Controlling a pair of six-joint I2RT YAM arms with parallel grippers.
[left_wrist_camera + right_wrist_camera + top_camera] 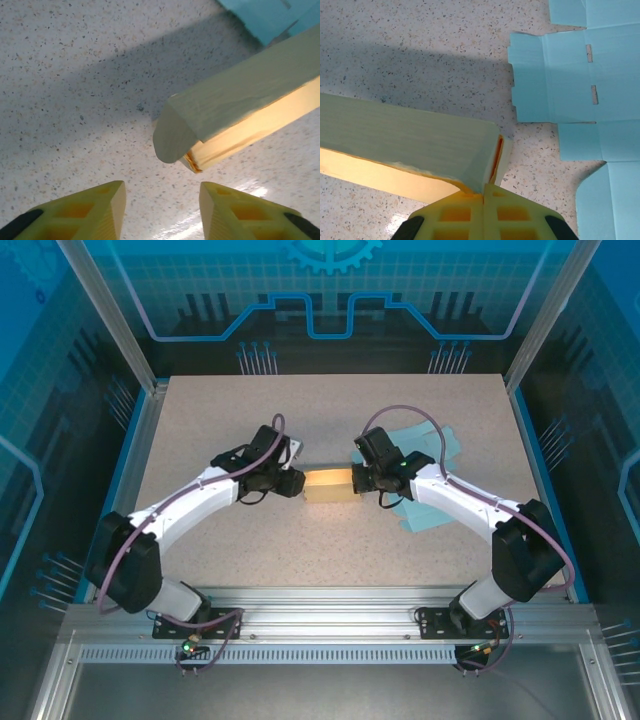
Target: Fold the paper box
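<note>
On the speckled table (330, 550), within blue walls (330, 295), the left gripper (161, 194) stands released — the right gripper (484, 198) pinches the yellow box (405, 145).

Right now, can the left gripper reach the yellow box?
Probably yes: the left gripper is open just short of the yellow box, nothing between; the right gripper pinches the other end.

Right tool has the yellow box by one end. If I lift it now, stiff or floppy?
Probably fairly stiff: the box looks folded into a creased tube. Likely light, being thin paper, though the right tool pinches only an edge, so it may pivot. The end flap looks untucked and could swing.
</note>
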